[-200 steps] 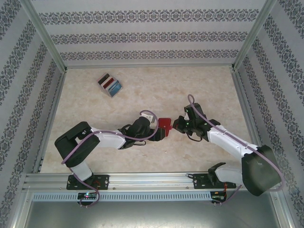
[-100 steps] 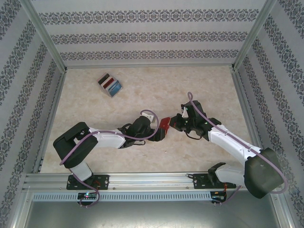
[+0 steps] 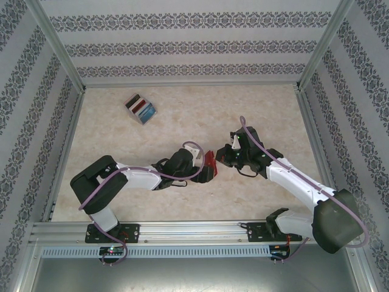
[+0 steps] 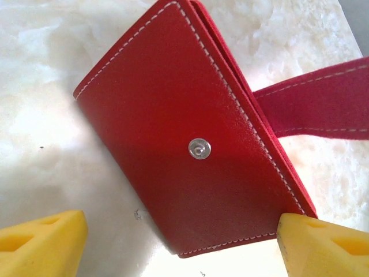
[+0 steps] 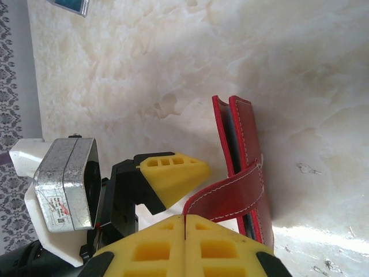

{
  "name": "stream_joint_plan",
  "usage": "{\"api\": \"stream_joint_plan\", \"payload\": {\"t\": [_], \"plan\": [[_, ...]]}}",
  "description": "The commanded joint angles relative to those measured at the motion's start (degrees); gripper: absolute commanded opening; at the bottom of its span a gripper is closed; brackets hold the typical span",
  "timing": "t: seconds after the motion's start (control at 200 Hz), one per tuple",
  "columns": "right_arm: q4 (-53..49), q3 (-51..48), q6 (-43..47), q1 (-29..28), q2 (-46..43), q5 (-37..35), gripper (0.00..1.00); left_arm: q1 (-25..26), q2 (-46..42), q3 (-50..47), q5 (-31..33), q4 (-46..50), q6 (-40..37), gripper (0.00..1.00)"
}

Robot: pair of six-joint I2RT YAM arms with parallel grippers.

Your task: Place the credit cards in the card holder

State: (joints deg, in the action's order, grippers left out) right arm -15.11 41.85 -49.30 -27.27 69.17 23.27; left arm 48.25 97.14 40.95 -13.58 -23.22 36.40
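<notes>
Top external view: you are working the wallet (image 3: 211, 163) at mid-frame, between both grippers. The cards (image 3: 141, 109) are sitting in the grey stand (image 3: 130, 102) at upper left, well apart.

- Right gripper (image 5: 184, 219) is pinching the snap tab (image 5: 230, 193), fingers closed on it.
- Left gripper (image 4: 181, 222) is straddling the wallet's lower end with its jaws apart, one fingertip (image 4: 323, 242) touching a corner.

Risk, as I judge it: if you are tugging the tab while the left jaws are gaping, the wallet is likely going to drag or topple instead of opening. The thin tab may also be slipping free.
</notes>
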Motion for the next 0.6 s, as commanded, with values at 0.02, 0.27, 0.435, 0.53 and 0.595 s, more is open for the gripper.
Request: {"api": "stream_joint_plan", "payload": {"t": [0.02, 0.27, 0.435, 0.53, 0.595], "plan": [[-1.06, 0.69, 0.43, -0.59, 0.16, 0.19, 0.00, -0.61, -0.75, -0.39, -1.82, -4.11, -0.29, 0.87], [-1.98, 2.91, 1.49, -0.42, 1.86, 0.88, 0.00, -0.80, -3.10, -2.11, -2.27, -6.05, 0.14, 0.89], [-1.67, 3.59, 1.15, -0.59, 2.60, 1.28, 0.00, -0.80, -1.28, -0.51, -2.76, -5.45, 1.27, 0.90], [-1.84, 3.16, 0.90, -0.55, 2.30, 1.22, 0.00, -0.79, -0.65, 0.55, -2.48, -3.97, 1.48, 0.98], [-2.00, 2.90, 0.83, -0.59, 1.86, 1.10, 0.00, -0.79, -0.39, 1.32, -1.62, -2.17, 1.55, 1.00]]}}
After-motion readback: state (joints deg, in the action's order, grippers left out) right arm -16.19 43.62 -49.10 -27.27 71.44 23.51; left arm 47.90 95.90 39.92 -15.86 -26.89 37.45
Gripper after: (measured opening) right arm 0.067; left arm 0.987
